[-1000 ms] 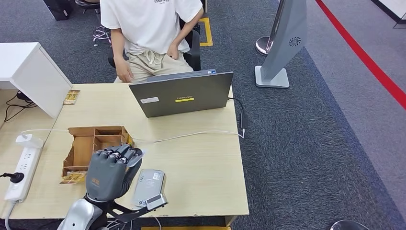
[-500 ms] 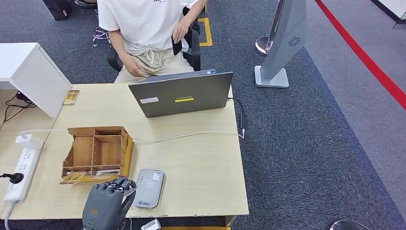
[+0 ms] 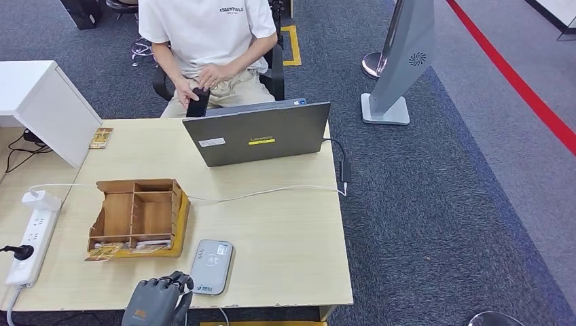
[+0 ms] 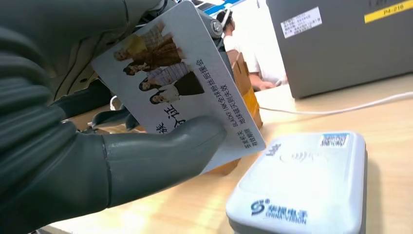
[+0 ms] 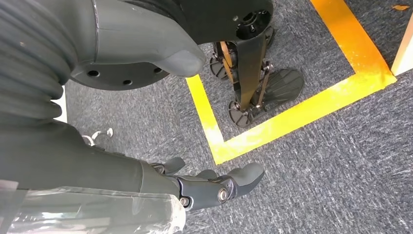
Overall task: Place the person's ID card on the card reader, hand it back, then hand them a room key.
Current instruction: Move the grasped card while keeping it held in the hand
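My left hand sits low at the table's near edge, just left of the grey card reader. In the left wrist view the hand pinches a white card printed with a group photo and Chinese text, thumb on its face. The card is tilted, close beside the card reader and not touching it. Nothing lies on the reader's top. My right hand hangs beside my body over the carpet, holding nothing. The person sits behind the laptop, both hands on a dark phone.
A wooden organizer with cards in its front slot stands left of the reader. A closed-back grey laptop stands at the far edge, its white cable crossing the table. A power strip lies far left, and a white box at the back left.
My left hand has dropped and pulled back from over the organizer to the table's near edge with the card. The person has brought both hands together on a phone.
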`<state>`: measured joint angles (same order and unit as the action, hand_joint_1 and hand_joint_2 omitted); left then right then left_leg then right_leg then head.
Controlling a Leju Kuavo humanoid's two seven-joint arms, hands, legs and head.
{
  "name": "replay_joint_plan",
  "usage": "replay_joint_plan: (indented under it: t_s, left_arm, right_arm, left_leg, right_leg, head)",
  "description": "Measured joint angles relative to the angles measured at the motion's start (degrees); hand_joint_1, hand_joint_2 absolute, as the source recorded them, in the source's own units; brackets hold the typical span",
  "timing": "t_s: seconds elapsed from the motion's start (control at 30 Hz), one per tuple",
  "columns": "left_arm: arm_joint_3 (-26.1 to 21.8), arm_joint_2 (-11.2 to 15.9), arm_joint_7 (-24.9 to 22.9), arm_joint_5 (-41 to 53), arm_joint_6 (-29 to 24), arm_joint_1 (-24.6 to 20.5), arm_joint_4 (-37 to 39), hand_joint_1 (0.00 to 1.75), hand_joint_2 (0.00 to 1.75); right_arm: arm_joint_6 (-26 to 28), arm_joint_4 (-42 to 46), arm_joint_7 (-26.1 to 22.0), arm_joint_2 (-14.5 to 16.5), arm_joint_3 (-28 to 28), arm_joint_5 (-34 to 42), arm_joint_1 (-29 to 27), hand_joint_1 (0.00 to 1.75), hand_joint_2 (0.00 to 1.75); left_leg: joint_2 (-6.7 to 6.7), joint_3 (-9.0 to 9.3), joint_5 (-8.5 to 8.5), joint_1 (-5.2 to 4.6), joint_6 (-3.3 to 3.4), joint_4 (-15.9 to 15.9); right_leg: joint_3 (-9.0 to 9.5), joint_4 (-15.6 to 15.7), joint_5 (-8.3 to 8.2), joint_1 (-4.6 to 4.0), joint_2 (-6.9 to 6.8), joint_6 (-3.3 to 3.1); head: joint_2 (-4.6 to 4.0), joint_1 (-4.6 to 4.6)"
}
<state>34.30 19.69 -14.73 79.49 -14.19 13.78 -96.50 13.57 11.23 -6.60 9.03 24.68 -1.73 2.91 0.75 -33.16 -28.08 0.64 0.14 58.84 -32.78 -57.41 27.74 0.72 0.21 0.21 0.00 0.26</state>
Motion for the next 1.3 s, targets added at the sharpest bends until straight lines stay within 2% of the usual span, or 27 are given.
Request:
replay_joint_plan:
  t_s: [0.5,0.63,0.9,1.1,1.3]
  left_arm:
    - [0.6,-1.3,0.0,-0.4,0.2,-1.6,4.2,1.75,1.75]
    - [0.4,-3.8,1.6,1.0,-2.4,-3.7,7.1,1.75,1.75]
    - [-3.3,-11.1,6.8,5.9,-11.6,-7.8,14.1,1.75,1.75]
    - [-6.3,-14.1,7.5,6.5,-12.0,-9.8,18.0,1.75,1.75]
    - [-7.8,-15.3,7.5,6.6,-12.0,-10.5,20.1,1.75,1.75]
  right_arm:
    - [-0.1,0.0,0.3,0.0,0.0,-0.9,0.0,0.00,1.75]
    - [-0.2,0.0,0.5,0.0,0.0,-2.3,0.0,0.00,1.75]
    - [-0.1,0.0,1.4,0.2,0.0,-5.3,0.1,0.00,1.75]
    - [-0.2,0.0,1.6,0.3,0.0,-6.5,0.1,0.00,1.75]
    - [-0.2,0.0,1.7,0.3,0.0,-6.6,0.1,0.00,1.75]
  left_leg:
    - [-0.01,0.00,0.00,0.00,0.00,0.0]
    - [-0.04,0.00,0.00,-0.01,0.00,0.0]
    - [-0.04,0.01,0.00,-0.01,0.00,0.0]
    - [-0.04,0.01,0.00,0.01,0.00,0.0]
    - [-0.03,0.02,0.00,0.01,0.00,0.0]
  right_leg:
    - [0.00,0.0,0.00,0.00,-0.01,0.00]
    - [0.02,0.0,0.00,0.01,-0.04,0.00]
    - [0.03,0.0,-0.01,0.01,-0.03,0.01]
    - [0.03,0.0,-0.01,0.01,-0.03,0.00]
    - [0.03,0.0,0.00,0.00,-0.03,0.00]
  head:
    - [0.00,0.00]
    - [0.00,0.00]
    - [0.00,0.00]
    - [0.00,-0.01]
    - [0.00,0.00]
